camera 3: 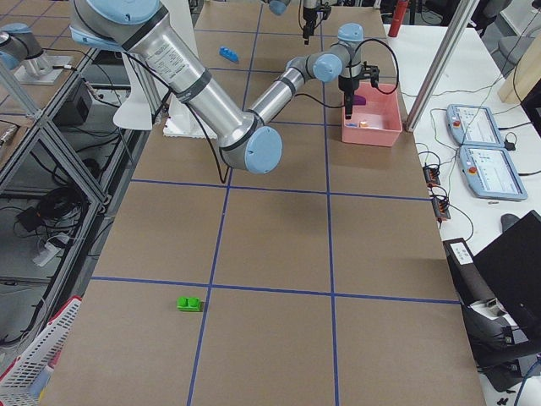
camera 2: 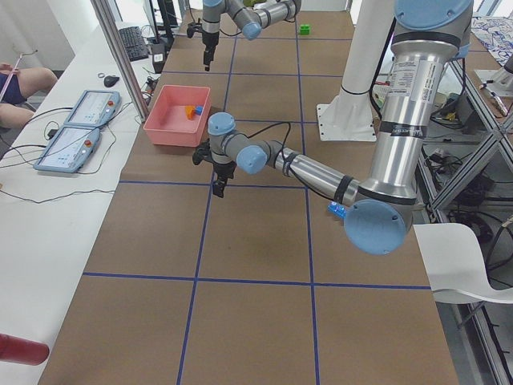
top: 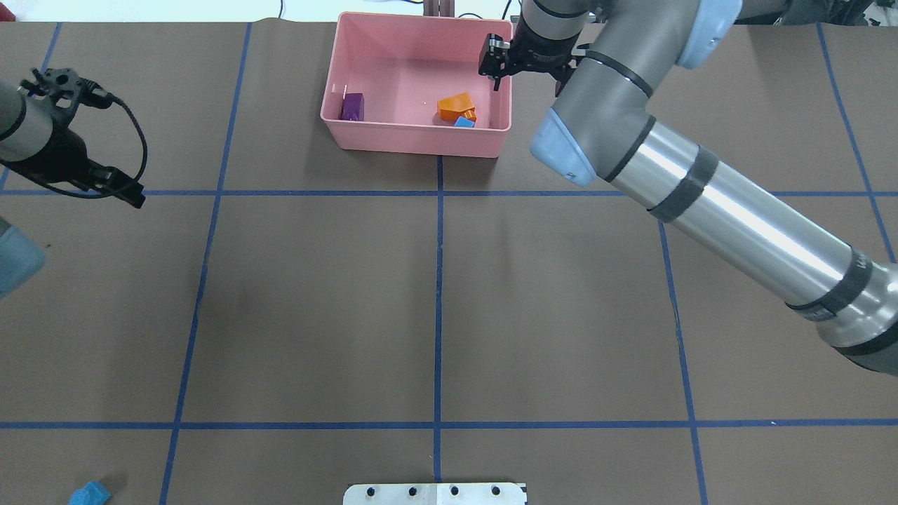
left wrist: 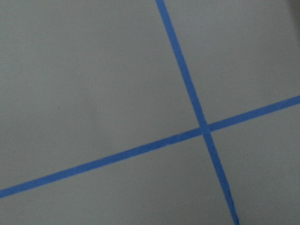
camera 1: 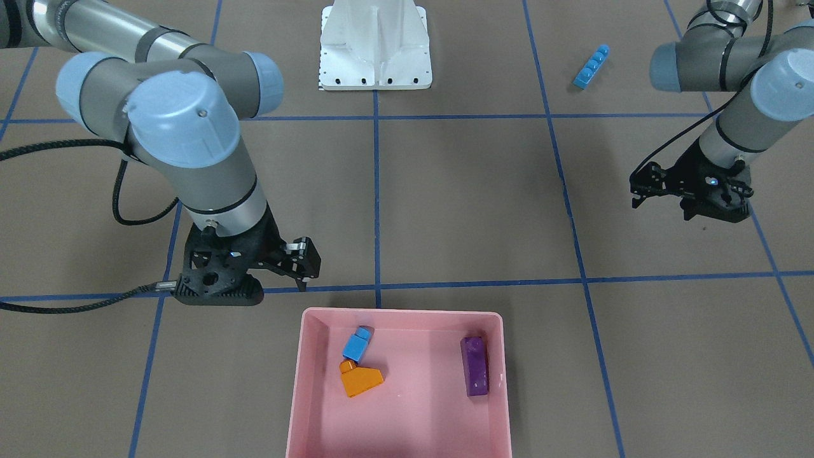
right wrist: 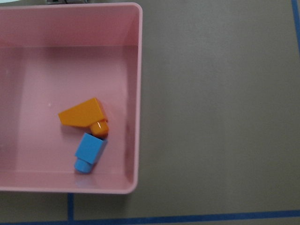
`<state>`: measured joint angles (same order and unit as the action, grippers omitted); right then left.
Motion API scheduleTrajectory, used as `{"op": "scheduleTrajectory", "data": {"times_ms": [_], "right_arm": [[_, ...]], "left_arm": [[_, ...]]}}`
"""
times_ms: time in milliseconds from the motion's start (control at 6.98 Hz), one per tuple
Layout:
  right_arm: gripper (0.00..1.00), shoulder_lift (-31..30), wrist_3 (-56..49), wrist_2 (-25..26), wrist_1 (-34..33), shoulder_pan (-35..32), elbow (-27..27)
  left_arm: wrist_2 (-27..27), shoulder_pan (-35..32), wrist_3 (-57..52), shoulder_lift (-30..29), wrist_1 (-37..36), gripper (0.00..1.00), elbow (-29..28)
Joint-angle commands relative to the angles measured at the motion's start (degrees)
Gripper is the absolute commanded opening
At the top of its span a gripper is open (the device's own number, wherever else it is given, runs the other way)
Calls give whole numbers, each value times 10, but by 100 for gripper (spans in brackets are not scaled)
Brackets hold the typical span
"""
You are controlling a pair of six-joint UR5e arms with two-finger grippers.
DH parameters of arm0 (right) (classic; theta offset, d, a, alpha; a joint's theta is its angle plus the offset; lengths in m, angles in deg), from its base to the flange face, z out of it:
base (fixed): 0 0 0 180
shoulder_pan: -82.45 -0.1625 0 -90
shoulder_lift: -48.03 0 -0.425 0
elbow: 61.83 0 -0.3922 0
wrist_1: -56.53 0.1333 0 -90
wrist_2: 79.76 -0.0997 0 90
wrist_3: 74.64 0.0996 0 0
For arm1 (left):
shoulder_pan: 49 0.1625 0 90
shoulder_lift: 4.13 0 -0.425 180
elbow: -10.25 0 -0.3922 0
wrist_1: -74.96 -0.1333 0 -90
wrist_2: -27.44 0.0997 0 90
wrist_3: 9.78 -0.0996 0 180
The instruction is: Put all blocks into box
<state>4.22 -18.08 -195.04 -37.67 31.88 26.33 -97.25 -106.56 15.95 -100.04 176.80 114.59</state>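
The right gripper (camera 1: 305, 272) hangs just off the box's corner on the robot's side, above the blue tape line. Its fingers stand wide apart with nothing between them. Its wrist camera looks straight down on that corner of the pink box (camera 1: 407, 312).

Three blocks lie inside the box. The orange sloped block (camera 1: 361, 380) rests on the floor near the wall closest to the right gripper. The small blue single-stud block (camera 1: 356, 345) lies on its side, touching the orange block's stud end. The purple sloped block (camera 1: 475, 366) lies well apart from those two, along the opposite wall.

The left gripper (camera 1: 639, 191) hovers over bare table far out on the robot's left, well apart from the box. Whether its fingers are parted or closed cannot be told, and its wrist camera shows only brown table and two crossing tape lines.

Two blocks are outside the box. The long blue four-stud bar (camera 1: 591, 66) lies on the table on the robot's left, near the white robot base (camera 1: 375, 51) and closer to the robot than the left gripper. The green two-stud block (camera 3: 188, 303) sits far out on the robot's right, well away from both arms.
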Motion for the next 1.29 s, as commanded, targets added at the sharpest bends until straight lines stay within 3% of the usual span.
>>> {"op": "scheduleTrajectory", "data": {"times_ms": [0,287,430,717,1003,1147], "right_arm": [[99,-134,-38,-4,-53,-4,177],[99,-265,-60,-3,-52,-4,298],[99,-342,-76,-1,-49,-4,358],[99,-471,-108,1,-9,-4,433],[99,-633,-109,0,179,-3,439],[99,-694,-109,-3,243,-3,439]], "left_arm": [[1,62,7,71,1,100,87],[22,131,18,146,2,100,153],[65,189,37,179,3,100,176],[109,279,44,239,3,100,210],[164,364,70,281,3,100,227],[180,404,91,282,2,100,227]]}}
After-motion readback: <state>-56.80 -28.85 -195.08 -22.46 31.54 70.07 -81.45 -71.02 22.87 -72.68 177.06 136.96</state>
